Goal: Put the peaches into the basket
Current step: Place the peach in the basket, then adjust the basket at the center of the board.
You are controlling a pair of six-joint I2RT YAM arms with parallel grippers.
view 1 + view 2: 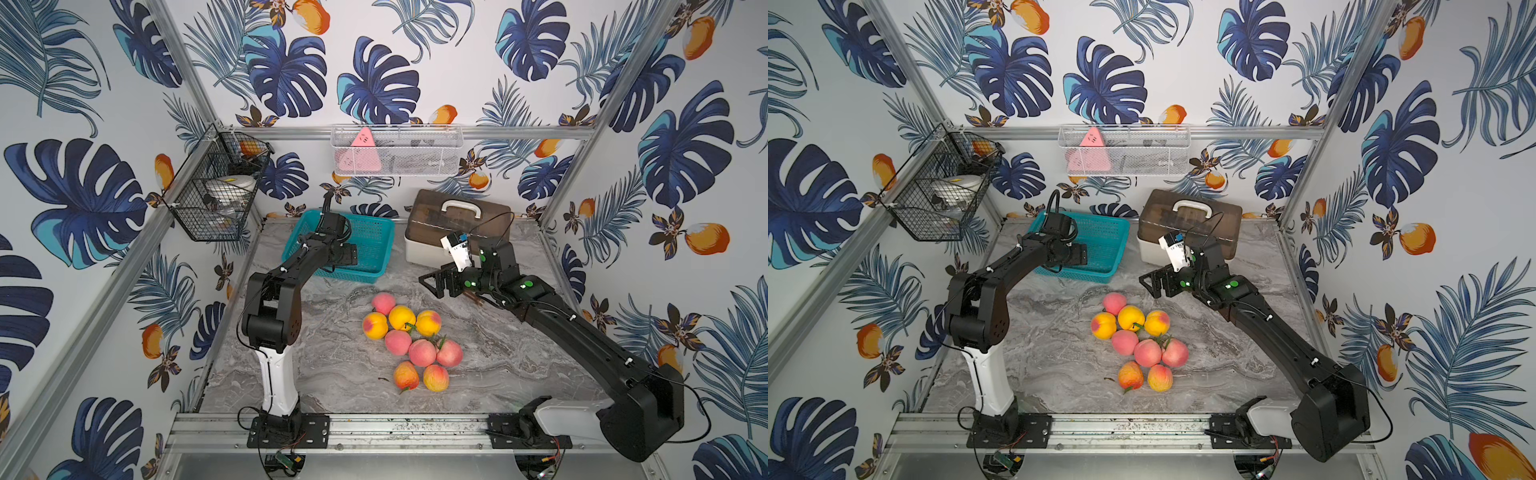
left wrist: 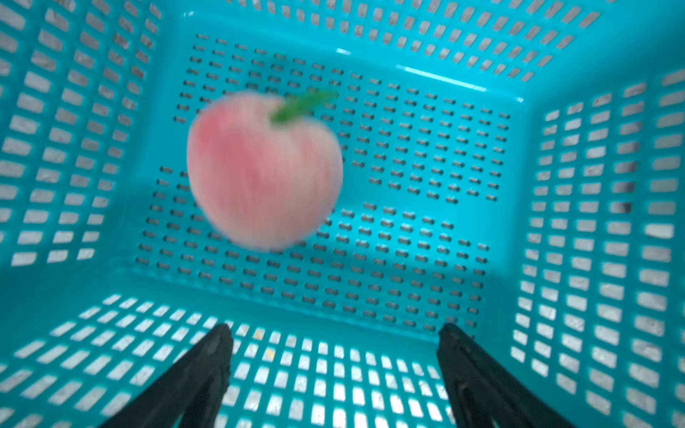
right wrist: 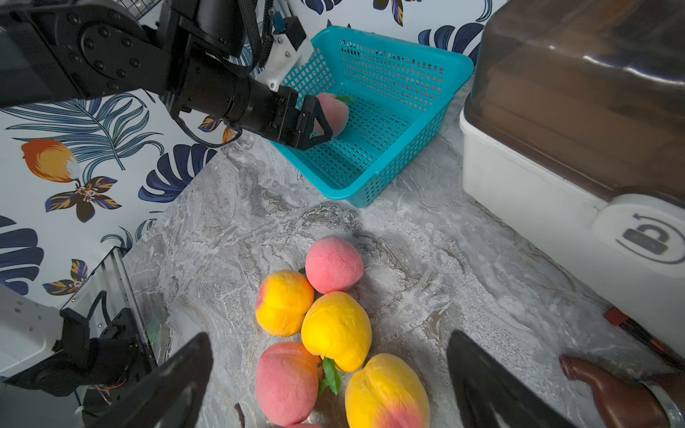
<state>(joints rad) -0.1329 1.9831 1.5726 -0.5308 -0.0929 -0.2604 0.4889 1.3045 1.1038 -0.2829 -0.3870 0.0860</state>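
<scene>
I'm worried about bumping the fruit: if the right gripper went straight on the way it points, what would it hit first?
Probably the central yellow peach, which lies between the fingers of the open right gripper in its wrist view. Depth is unclear, so the tabletop could come first.

No words readable; a padlock symbol [image 3: 645,237], seemingly arrow-ringed, marks the white latch [image 3: 608,222].

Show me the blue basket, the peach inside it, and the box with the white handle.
teal basket [image 3: 404,152]: right wrist view, on its lattice side wall.
pink peach [image 2: 263,174]: left wrist view, middle of its blurred skin.
storage box [image 1: 428,226]: in a top view, on its brown lid.
</scene>
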